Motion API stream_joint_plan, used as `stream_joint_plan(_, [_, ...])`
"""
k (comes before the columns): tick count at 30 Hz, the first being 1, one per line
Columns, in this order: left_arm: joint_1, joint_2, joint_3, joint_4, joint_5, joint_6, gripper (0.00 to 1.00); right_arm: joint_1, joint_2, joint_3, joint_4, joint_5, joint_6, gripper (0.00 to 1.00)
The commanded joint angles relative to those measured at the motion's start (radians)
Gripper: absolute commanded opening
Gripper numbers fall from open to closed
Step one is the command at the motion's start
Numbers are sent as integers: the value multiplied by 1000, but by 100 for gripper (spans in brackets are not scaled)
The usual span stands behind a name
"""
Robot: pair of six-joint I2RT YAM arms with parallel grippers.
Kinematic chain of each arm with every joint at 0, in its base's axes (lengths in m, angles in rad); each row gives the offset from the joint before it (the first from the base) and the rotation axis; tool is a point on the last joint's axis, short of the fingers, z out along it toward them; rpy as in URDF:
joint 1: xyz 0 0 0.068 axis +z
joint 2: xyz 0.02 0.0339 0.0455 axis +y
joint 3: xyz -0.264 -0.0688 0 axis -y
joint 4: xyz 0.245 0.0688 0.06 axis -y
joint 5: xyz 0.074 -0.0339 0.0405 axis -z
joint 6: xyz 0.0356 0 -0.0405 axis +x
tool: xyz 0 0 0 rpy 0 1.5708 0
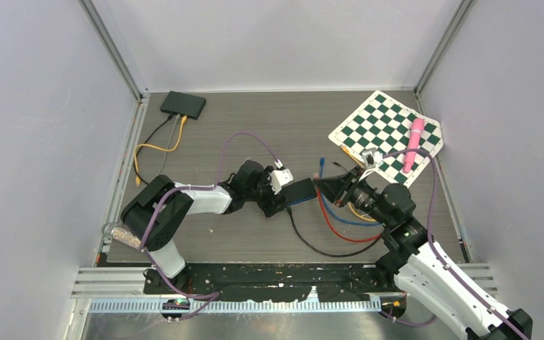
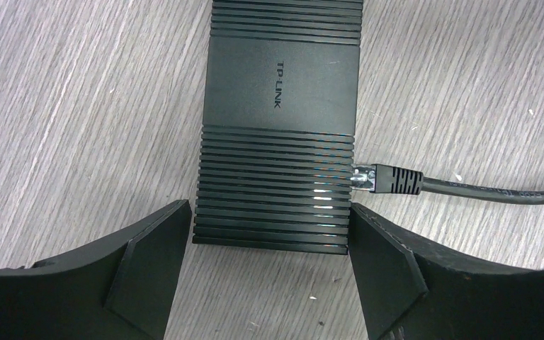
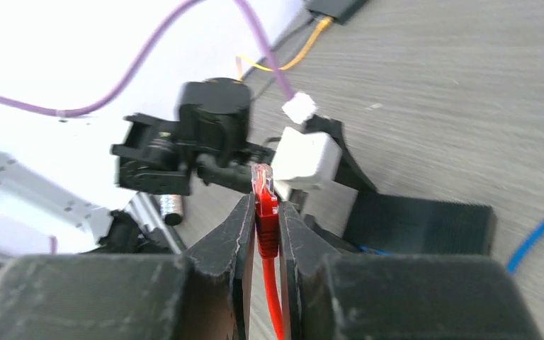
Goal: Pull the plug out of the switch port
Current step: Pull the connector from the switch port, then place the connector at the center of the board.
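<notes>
On the left, the left gripper (image 1: 283, 194) reaches in to the middle of the table (image 1: 269, 117) and straddles the near end of the black switch (image 2: 280, 120). Its jaws are spread wide, with one finger (image 2: 149, 262) along each long side of the box. They stand just beside the casing and grip nothing, though whether they brush it I cannot tell. A black plug (image 2: 389, 179) on a black cable (image 2: 496, 191) sits in a port on the switch's side, just ahead of the right-hand finger. Further right, the right gripper (image 3: 265, 212) is raised just beside the switch's other end. Its jaws are pinched nearly together on a red plug (image 3: 263, 188), which stands upright between the fingertips, clear of the switch and out of any port. The plug's red cable (image 3: 273, 290) hangs down between the fingers. A blue cable (image 1: 340, 216) lies on the table near it.
</notes>
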Motion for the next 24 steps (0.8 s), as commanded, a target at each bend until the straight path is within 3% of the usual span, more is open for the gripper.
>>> stream_joint_plan(1, [-6,-8,-25,-84,-28,8,83,5,-54,85,26,-155,15,5])
stream_joint_plan(5, [-8,-8,-25,-86,-36,11,83,5,-86,156,118,-272,116,5])
stream_joint_plan(14, [-9,-7,-21,-79,-71,3,85,5,-189,348,40,-219,120,5])
stream_joint_plan(20, [-10,-17,-23,-67,-71,-7,86,5,-171,503,-282,-18,-112,5])
stream_joint_plan(24, [-10,-28,-24,-67,-71,-6,89,5,-37,534,-435,93,-207,5])
